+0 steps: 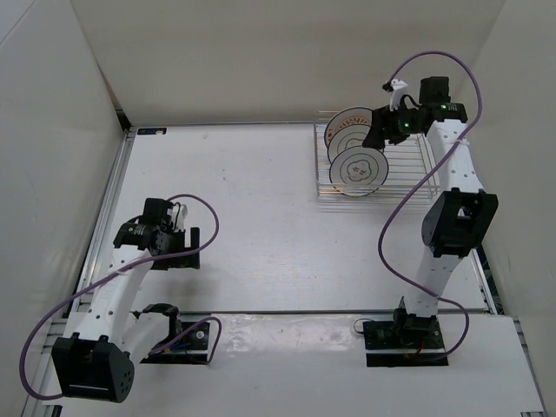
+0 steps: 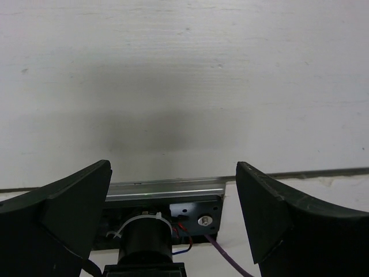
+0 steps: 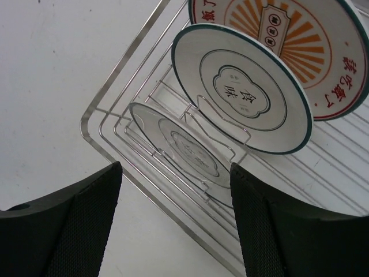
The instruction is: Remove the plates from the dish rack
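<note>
While three plates (image 1: pixel 357 168) stand in the dish rack (image 1: pixel 407 175), right hand (image 1: pixel 377 137) open and empty over it, left hand (image 2: pixel 173 179) likewise.

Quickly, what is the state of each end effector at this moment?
Left end effector: open, holding nothing.
Right end effector: open, holding nothing.

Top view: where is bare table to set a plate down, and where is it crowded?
Bare: the wide stretch between the left pincer and the dish rack. Crowded: the rack's left end, where all three plates stand by the right pincer.
</note>
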